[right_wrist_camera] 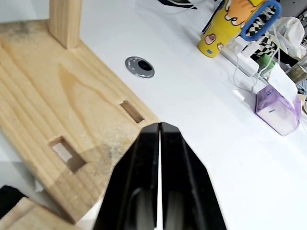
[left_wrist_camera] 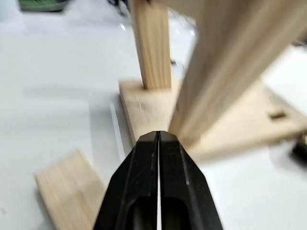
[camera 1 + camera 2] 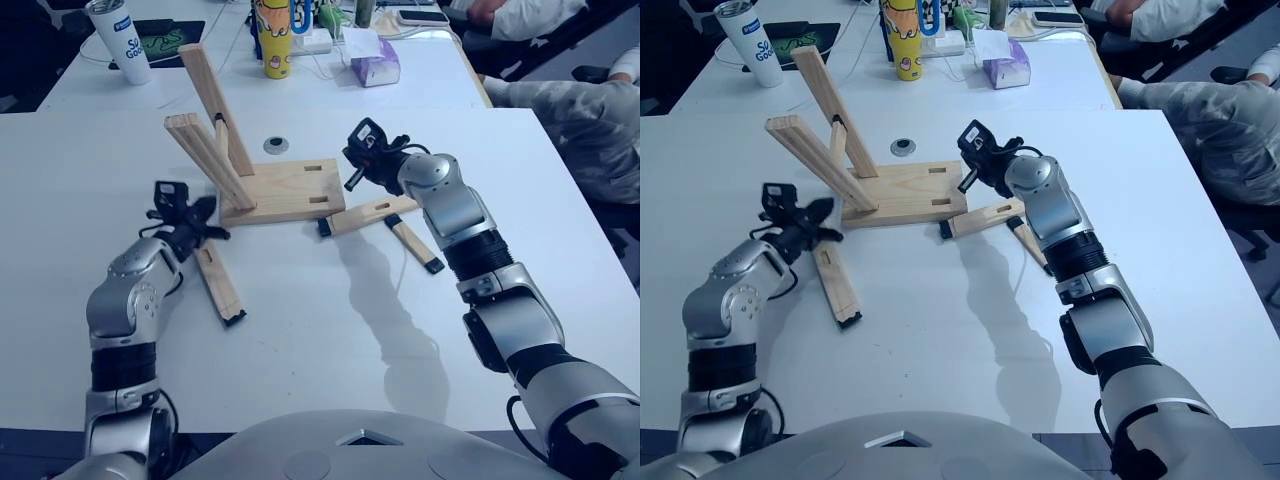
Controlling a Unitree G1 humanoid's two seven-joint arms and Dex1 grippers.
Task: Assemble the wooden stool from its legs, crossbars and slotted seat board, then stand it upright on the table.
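Both are pressed together, holding nothing: the left pincer (image 2: 158, 140) at a corner of the seat board (image 3: 290, 190), the right pincer (image 1: 159, 130) above its slots (image 1: 67, 153). A white cup (image 3: 118, 38) behind carries blue lettering.

One slotted seat board (image 3: 290, 190) lay on the desk (image 3: 280, 380). Two legs stood fitted in it, the far leg (image 3: 213, 95) and the near leg (image 3: 205, 152), with one short crossbar (image 3: 221, 128) between them. Two empty slots showed at the board's right end: the far slot (image 3: 313, 167) and the near slot (image 3: 320, 199). Three loose wooden pieces lay flat: the left piece (image 3: 218, 285), and on the right the far-right piece (image 3: 372, 212) and the near-right piece (image 3: 415, 245). Farther back stood two cups, the white cup (image 3: 120, 38) and the yellow cup (image 3: 275, 40), and one purple tissue box (image 3: 375, 68). One round grommet (image 3: 277, 146) sat in the desk.
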